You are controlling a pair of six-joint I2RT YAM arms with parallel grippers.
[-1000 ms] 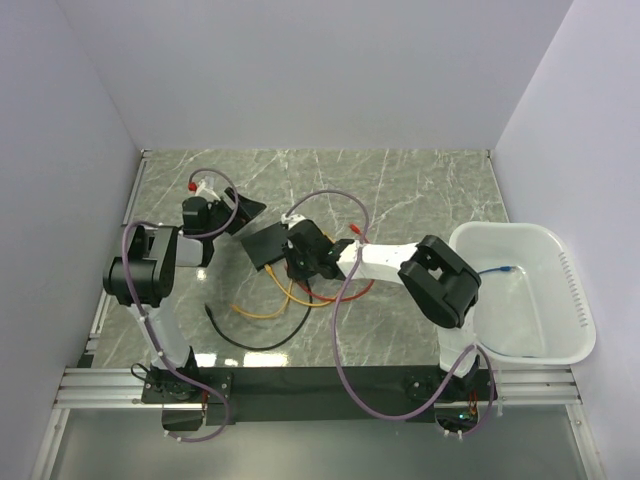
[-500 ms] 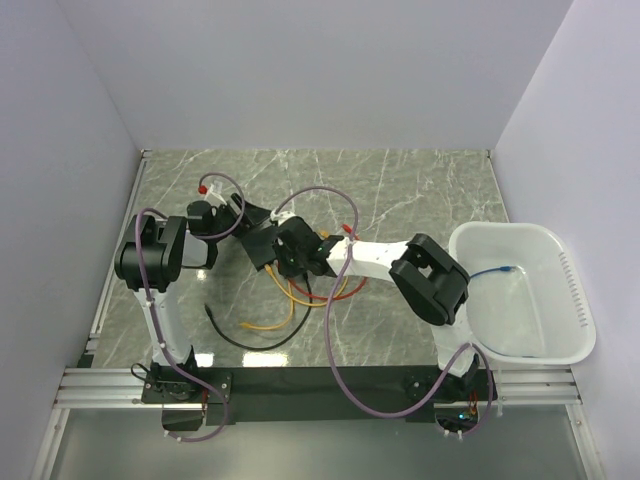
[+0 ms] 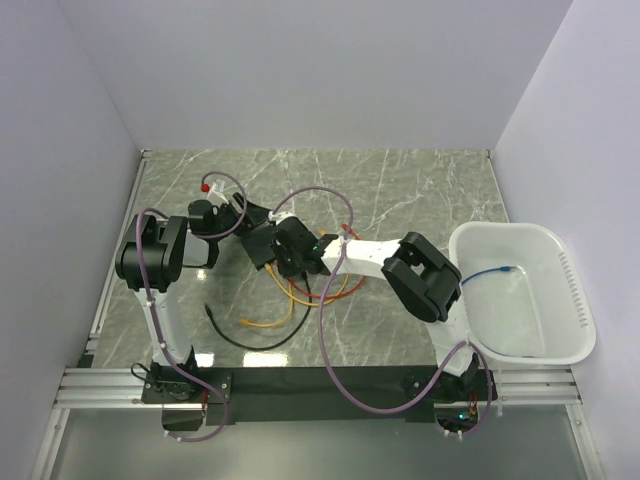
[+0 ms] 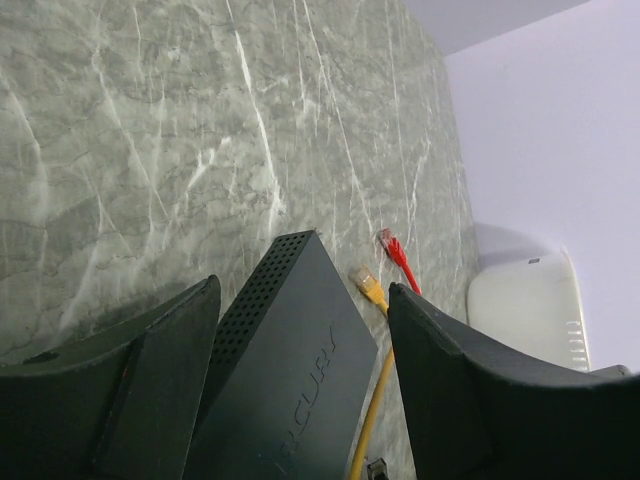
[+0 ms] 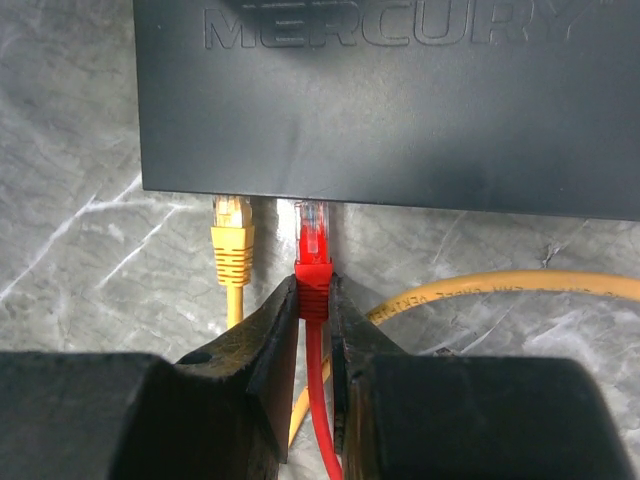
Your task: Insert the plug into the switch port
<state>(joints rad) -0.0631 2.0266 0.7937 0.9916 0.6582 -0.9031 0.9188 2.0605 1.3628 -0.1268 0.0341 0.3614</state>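
Observation:
The switch (image 5: 390,100), a flat matte-black box, lies left of the table's middle (image 3: 262,243). My right gripper (image 5: 313,287) is shut on the boot of a red plug (image 5: 313,262). The plug's clear tip is at the switch's near edge. I cannot tell how deep it sits. A yellow plug (image 5: 232,240) lies just left of it, its tip at the same edge. My left gripper (image 4: 302,290) is open and straddles the switch (image 4: 290,370) from the other side. A yellow cable (image 4: 375,400) runs between the switch and the right finger (image 4: 460,390).
Yellow, red and black cables (image 3: 255,335) loop on the marble in front of the switch. Another red plug (image 4: 393,248) and a yellow plug (image 4: 365,283) lie to the right of the switch. A white tub (image 3: 575,290) holding a blue cable (image 3: 495,270) stands at the right edge.
My left gripper has swung right and now has its jaws around the switch. My right gripper, with the red plug, has moved a little to the left, against the switch.

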